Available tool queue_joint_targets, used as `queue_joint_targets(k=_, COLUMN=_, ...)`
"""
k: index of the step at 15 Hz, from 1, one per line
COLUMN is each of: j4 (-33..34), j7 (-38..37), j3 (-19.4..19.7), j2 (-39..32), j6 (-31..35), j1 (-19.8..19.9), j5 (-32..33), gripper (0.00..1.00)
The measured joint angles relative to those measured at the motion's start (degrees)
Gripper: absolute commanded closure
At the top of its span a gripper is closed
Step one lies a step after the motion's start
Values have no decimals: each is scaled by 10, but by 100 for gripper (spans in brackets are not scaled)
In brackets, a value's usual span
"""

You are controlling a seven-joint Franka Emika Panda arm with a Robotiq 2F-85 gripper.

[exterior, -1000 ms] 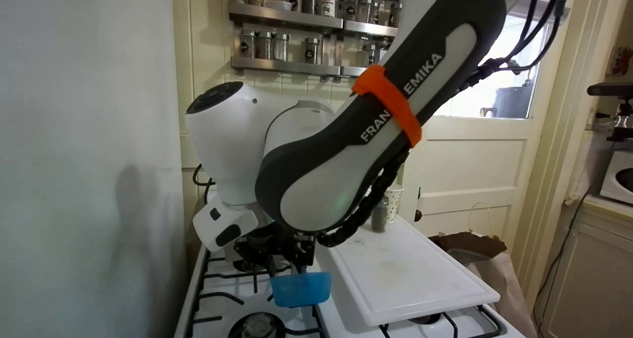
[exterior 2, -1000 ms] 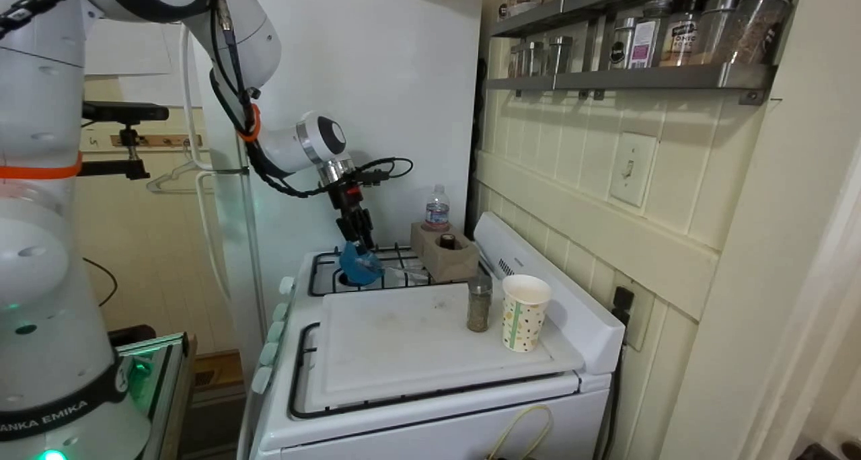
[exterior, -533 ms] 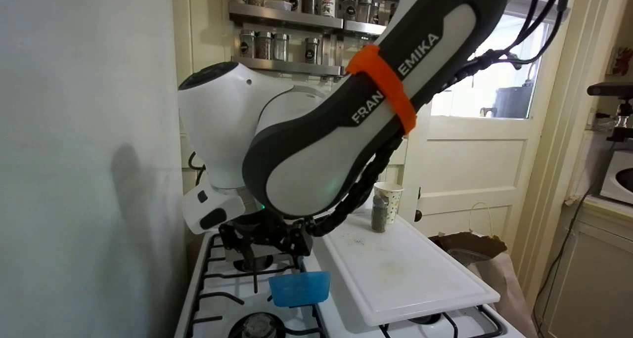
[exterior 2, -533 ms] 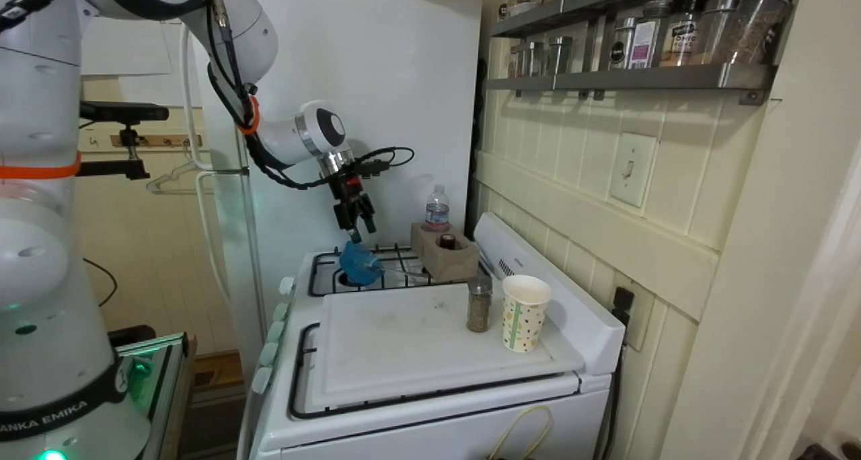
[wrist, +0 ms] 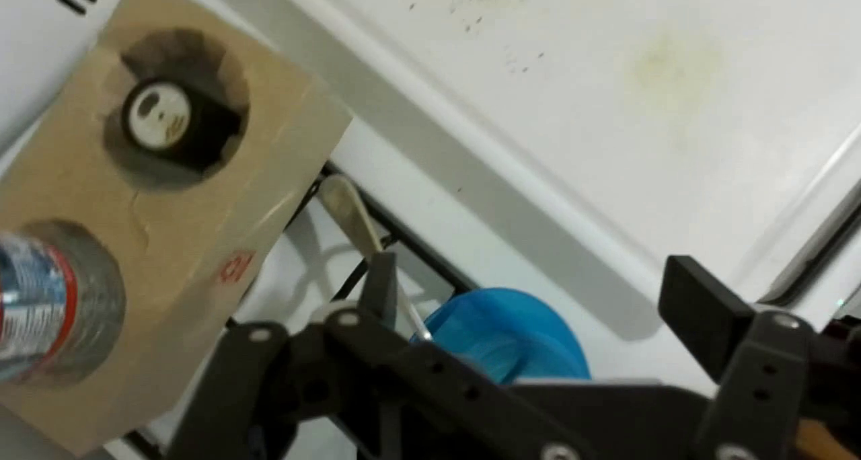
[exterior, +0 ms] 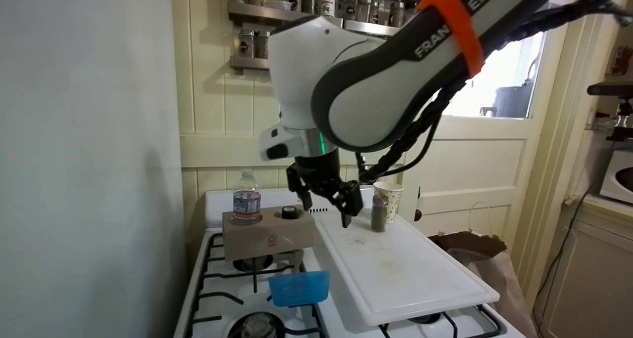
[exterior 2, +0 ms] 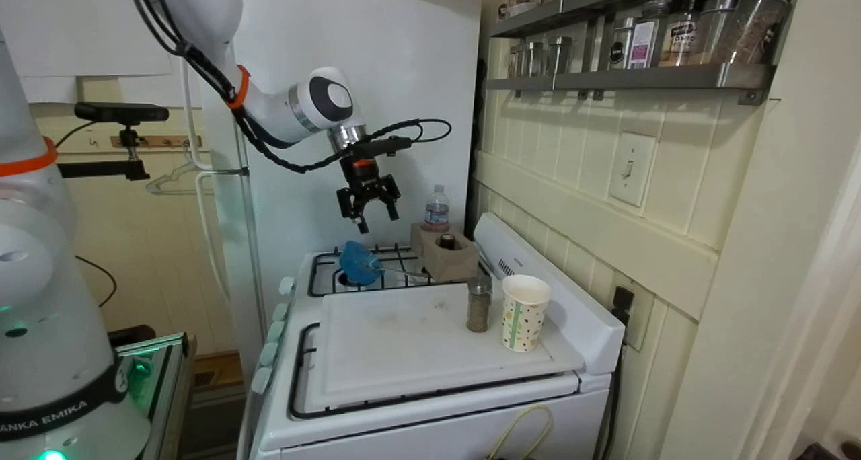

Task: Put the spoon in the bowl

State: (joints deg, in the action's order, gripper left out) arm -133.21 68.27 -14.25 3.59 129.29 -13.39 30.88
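While the black gripper [exterior 2: 378, 221] hangs with its two fingers spread and released, one slim silvery metal spoon [wrist: 353, 221] meets the rim of one bright blue translucent plastic bowl [exterior: 299, 288]; whether the spoon's far end lies inside, I cannot tell. Bowl and one tan cardboard box [exterior: 269, 239] sit on the white stove [exterior 2: 403, 443], before a cream panelled wall [exterior 2: 558, 130]. On a smooth, stained white board [exterior: 420, 274] stand one glass spice jar [exterior 2: 479, 307] and one dotted paper cup [exterior 2: 525, 317].

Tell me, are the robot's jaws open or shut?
Open: the jaws stand wide apart in the wrist view, their pads far from touching, and both exterior views show nothing held between them.
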Motion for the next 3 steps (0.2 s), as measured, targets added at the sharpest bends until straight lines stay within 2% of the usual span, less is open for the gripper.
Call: queue_joint_targets(k=3, j4=-65, j7=-19, j3=28, j2=98, j6=-4, j1=10, j5=-49, gripper=0)
